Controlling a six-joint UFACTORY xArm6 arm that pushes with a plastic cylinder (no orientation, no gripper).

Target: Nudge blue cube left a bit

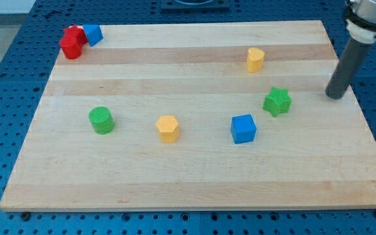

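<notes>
The blue cube (243,128) sits on the wooden board (194,176), right of centre and toward the view's bottom. My tip (335,96) is at the board's right side, well to the right of the blue cube and a little higher in the view. A green star block (277,101) lies between the tip and the blue cube, up and to the right of the cube. The tip touches no block.
A yellow hexagonal block (167,128) lies left of the blue cube. A green cylinder (101,121) is further left. A yellow block (255,59) sits toward the top right. Two red blocks (72,43) and a small blue block (93,34) cluster at the top left corner.
</notes>
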